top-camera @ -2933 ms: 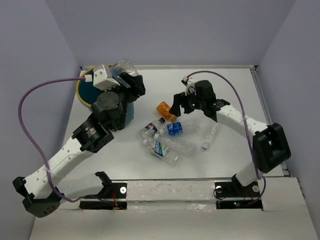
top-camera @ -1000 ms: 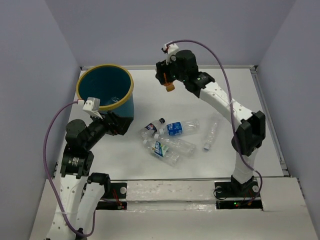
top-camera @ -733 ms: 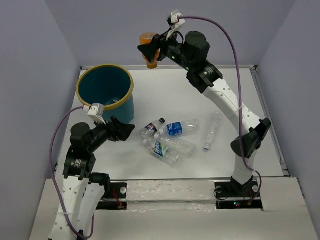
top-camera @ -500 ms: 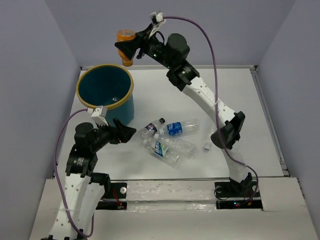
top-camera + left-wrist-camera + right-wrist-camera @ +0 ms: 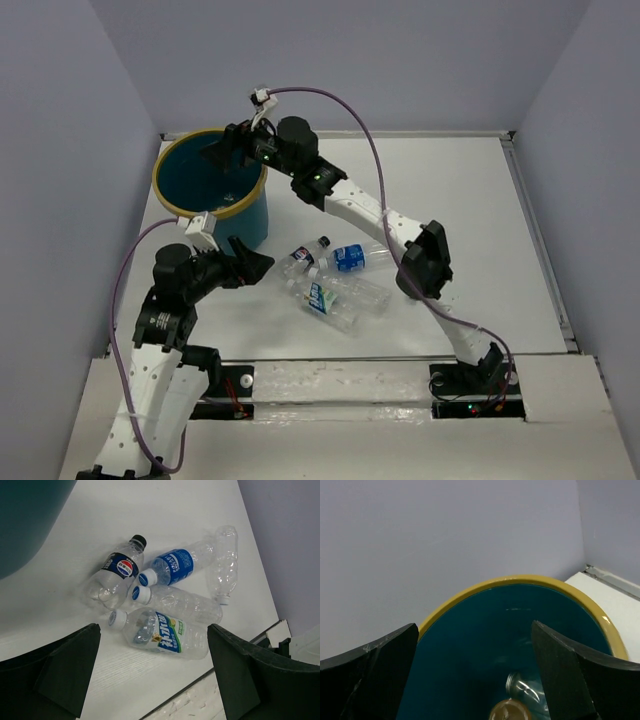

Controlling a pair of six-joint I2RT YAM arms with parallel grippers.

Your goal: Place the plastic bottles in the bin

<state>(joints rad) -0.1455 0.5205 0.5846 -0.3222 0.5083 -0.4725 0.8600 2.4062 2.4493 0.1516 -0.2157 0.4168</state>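
Plastic bottles (image 5: 172, 605), clear and crinkled, near round teal bin (image 5: 252, 222)

White table (image 5: 480, 200), matte and bare-looking, closed in by plain lavender-grey walls (image 5: 350, 60) at far, left and right edges; shiny strip (image 5: 340, 378) along near edge; soft even light.

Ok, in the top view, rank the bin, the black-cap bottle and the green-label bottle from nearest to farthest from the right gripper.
1. Bin: far left; the right gripper hangs open over its mouth.
2. Black-cap bottle: lying just right of the bin's base.
3. Green-label bottle: right of that one and closer to the near edge.
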